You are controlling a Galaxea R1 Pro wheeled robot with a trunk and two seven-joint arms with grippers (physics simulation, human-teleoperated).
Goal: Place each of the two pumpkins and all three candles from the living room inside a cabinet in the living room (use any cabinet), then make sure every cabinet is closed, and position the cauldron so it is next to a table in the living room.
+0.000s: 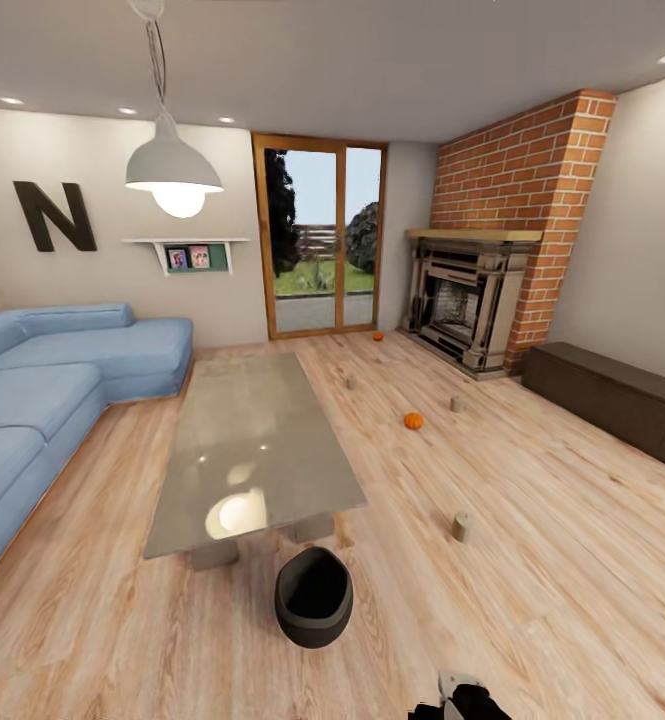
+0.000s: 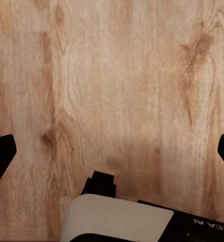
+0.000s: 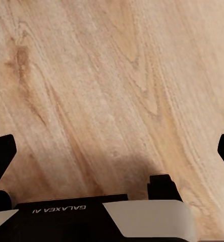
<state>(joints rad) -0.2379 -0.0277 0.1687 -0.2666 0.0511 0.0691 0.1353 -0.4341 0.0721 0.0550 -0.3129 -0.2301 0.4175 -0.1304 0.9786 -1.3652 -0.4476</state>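
Two orange pumpkins lie on the wood floor, one mid-room (image 1: 413,421) and one by the glass door (image 1: 378,336). Three grey-tan candles stand on the floor: a near one (image 1: 461,526), one further back (image 1: 457,404), and one beside the table (image 1: 351,381). The long dark-brown cabinet (image 1: 612,400) runs along the right wall with its fronts shut. A black cauldron (image 1: 314,597) sits at the near end of the grey table (image 1: 252,440). My left gripper (image 2: 112,156) and right gripper (image 3: 112,156) both hang open over bare floorboards, holding nothing.
A blue corner sofa (image 1: 42,390) fills the left side. A brick fireplace (image 1: 472,300) stands at the back right, next to the cabinet. A pendant lamp (image 1: 174,170) hangs over the table. Part of my arm (image 1: 462,700) shows at the lower edge.
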